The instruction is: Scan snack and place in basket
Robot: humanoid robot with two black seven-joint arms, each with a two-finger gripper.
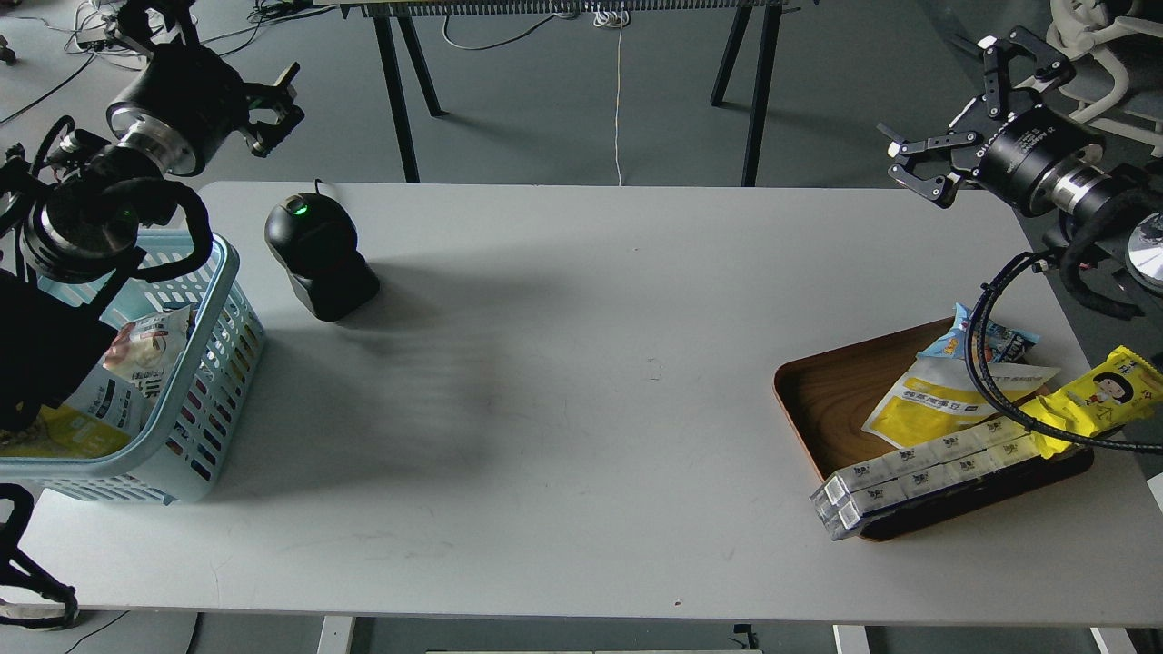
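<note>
Snack [145,350] pouch lies inside slotted plastic basket [213,363].

Both arms raised, left tool [273,113] and right tool [963,95] spread, holding nothing.

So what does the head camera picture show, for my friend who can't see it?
A white-and-yellow snack pouch lies inside a light blue basket at the table's left edge, near a black scanner. Both robot grippers, left and right, are raised and empty. A wooden tray of other snacks sits on the right.
</note>
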